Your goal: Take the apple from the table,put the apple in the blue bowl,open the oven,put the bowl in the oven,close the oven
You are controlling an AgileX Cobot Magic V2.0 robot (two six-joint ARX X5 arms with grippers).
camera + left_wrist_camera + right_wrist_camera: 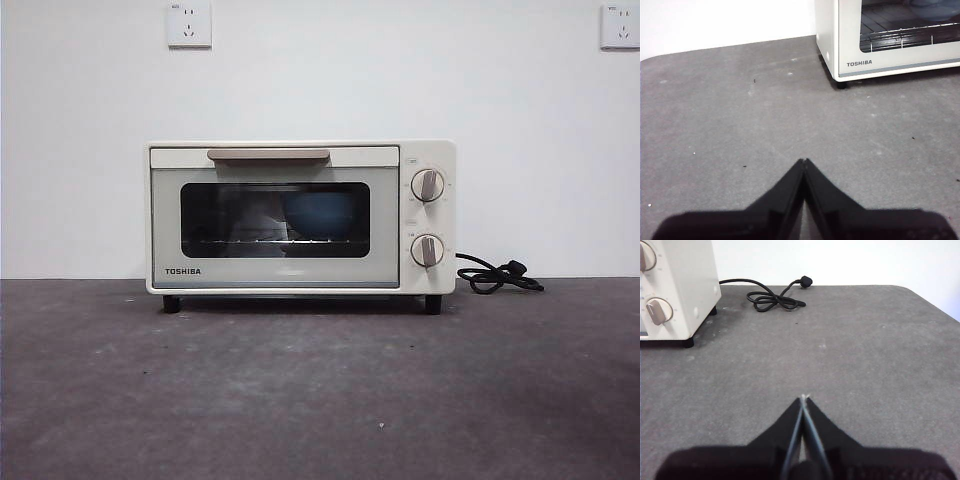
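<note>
Oven [300,218] stood at the back of the table [320,400], door shut flush, handle [268,155] along its top edge. Bowl [318,214] was visible through the dark glass, sitting on the wire rack, toward the knob side. Apple not distinguishable through the glass; judged to be inside the bowl, since none lay on the table in any view.

Left gripper [804,161] hung over bare table, well clear of the oven's front corner, jaws pressed together, holding nothing. Right gripper [803,397] likewise over bare table on the knob side, jaws clenched, empty. Both sat back from the oven, presumably parked because nothing remained to handle; neither showed in the front view.

Judgement: all 5 steps looked complete.

Writing: "TOSHIBA" printed at the door's lower corner, legible in front and left wrist views. Markings around the 2 knobs [428,185] too small to read. Cord [497,275] lay coiled, unplugged, beside the oven; 2 wall sockets [189,24] above.
</note>
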